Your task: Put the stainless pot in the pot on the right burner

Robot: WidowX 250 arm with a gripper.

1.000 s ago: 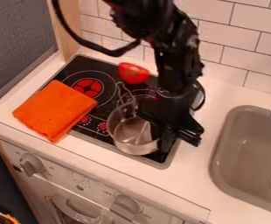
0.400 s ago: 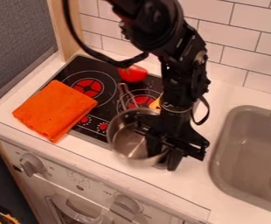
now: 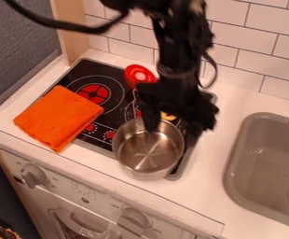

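Steel pot (image 3: 148, 148) upright at the near right part of the black stove (image 3: 79, 71), overlapping the front edge in view, with part of the base against the white worktop (image 3: 246, 95) beyond. Open room on the worktop between pot and grey sink (image 3: 234, 163), and a narrower pale strip in front. Orange cloth (image 3: 58, 117) across the stove's left edge, near corner on the worktop, just left of the pot with a slim gap between.

Black arm (image 3: 178, 51) down from the top edge. Fingers (image 3: 150, 117) at the pot's far side, spread apart with nothing clasped between: one in front of the far rim, the other toward the right rim. Impossible to tell whether in contact with the rim.

Behind the pot, a yellow item (image 3: 168, 116) near the right burner, partly hidden by the arm. Farther back, a red round item (image 3: 139, 73) near the stove's far edge, beside the arm.
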